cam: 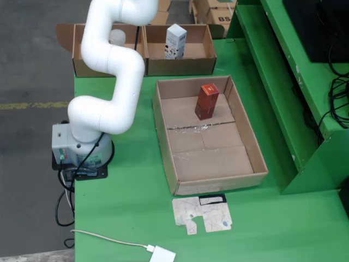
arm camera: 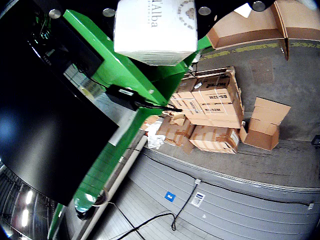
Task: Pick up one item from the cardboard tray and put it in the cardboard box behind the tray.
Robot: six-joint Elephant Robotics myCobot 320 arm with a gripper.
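Observation:
In the wrist view a white carton [arm camera: 155, 32] printed "Alba" hangs close under my gripper [arm camera: 156, 10], with the green shelving and the distant room behind it. The gripper holds it up in the air. The fingers themselves are hidden by the carton. In the fixed view the gripper is out of frame past the top edge, and only the white arm [cam: 109, 60] shows. The cardboard tray [cam: 163, 136] holds one red box [cam: 206, 101], upright near its far end. Behind the tray, the right cardboard box [cam: 180, 66] holds another white carton [cam: 175, 41], standing upright.
A second cardboard box [cam: 82, 68] stands to the left of the right one, partly behind the arm, with a pale round item [cam: 117, 37] in it. A flat cardboard scrap [cam: 202, 214] lies in front of the tray. A white cable and plug [cam: 162, 254] lie at the table's front edge. Green shelving [cam: 283, 82] rises on the right.

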